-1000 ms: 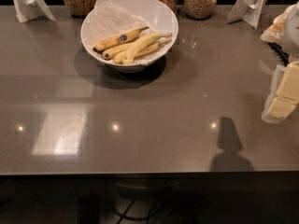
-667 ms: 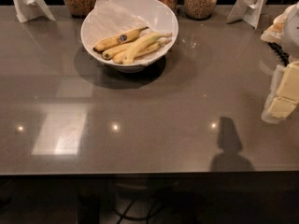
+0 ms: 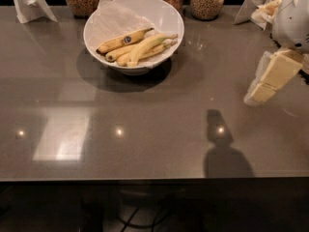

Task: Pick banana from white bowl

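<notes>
The white bowl point(image 3: 166, 17) stands at the far middle of the grey table, lined with white paper. Several bananas lie in it. The pale greenish-yellow banana point(image 3: 147, 44) lies on top, curving from lower left to upper right. A deeper-yellow banana with a blue sticker point(image 3: 120, 40) lies behind it, and shorter golden ones lie beneath. My gripper point(image 3: 263, 88) hangs over the table at the right edge, tilted down to the left. It is empty and well apart from the bowl, to its right and nearer the front.
Several glass jars of grains point(image 3: 206, 0) line the back edge behind the bowl. White folded stands point(image 3: 30, 3) sit at the back left and back right point(image 3: 255, 3). The table's front edge point(image 3: 145, 179) runs across the bottom.
My gripper has moved a little to the left and up in the picture, toward the bowl's side. The bowl and the bananas have not moved.
</notes>
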Motion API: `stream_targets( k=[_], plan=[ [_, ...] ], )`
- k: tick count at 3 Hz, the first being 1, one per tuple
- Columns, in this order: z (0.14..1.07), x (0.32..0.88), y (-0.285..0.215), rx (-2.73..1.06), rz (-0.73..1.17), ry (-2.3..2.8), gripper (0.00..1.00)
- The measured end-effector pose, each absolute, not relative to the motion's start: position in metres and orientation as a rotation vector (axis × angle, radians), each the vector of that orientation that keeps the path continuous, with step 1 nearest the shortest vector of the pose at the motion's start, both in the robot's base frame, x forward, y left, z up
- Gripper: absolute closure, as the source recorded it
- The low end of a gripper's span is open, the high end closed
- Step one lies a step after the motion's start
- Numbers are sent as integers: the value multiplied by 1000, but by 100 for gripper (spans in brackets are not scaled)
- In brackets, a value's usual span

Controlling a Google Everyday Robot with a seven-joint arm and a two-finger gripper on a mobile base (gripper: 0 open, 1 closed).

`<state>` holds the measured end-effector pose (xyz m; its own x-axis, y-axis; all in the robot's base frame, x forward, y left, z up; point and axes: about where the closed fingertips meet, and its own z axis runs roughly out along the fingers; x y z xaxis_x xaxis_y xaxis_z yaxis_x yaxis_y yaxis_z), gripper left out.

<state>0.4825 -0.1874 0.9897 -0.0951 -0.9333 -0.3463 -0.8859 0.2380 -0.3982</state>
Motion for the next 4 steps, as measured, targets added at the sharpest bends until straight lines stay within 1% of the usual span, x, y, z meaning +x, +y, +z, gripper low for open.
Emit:
stream_targets(
  k=[1,2,3,4],
  plan=[
    [997,519,-162,-1617,-82,1857,0],
    [1006,562,-120,-1616,-12,1743,0],
    [1006,563,-120,-1617,-12,1742,0],
    [1002,585,-103,-1674,-23,1655,0]
  ],
)
